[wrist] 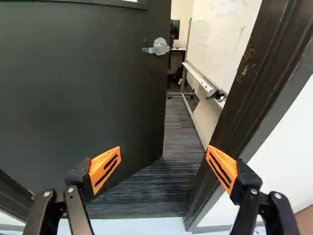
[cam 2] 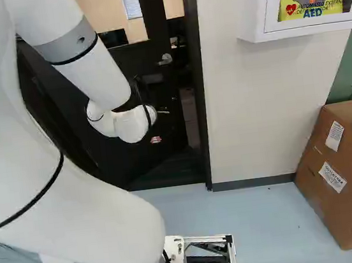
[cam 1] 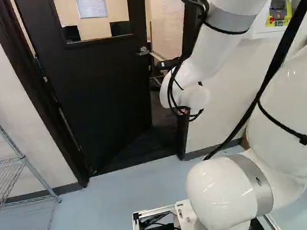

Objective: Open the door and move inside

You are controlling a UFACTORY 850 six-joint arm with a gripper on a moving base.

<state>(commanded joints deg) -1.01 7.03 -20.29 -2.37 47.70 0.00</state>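
Note:
The gripper (cam 1: 168, 64) shows as a dark part beyond the wrist in the left base view, its fingertips not clear there. In the wrist view the gripper (wrist: 164, 166) stands wide open, nothing held between its orange pads. Ahead, the dark door (wrist: 83, 88) is ajar, swung away into the room beyond. Its silver lever handle (wrist: 159, 47) is on the door's free edge side, farther off than the fingers and apart from them. The same door (cam 1: 102, 93) and handle (cam 1: 143, 51) appear left of the wrist in the left base view.
The dark door frame (wrist: 234, 105) borders the opening. Through it are dark carpet (wrist: 171, 142) and a whiteboard (wrist: 222, 39). A wire shelf (cam 1: 20, 156) stands left of the door; an AED cabinet (cam 2: 304, 26) and cardboard box (cam 2: 338, 169) are to the right.

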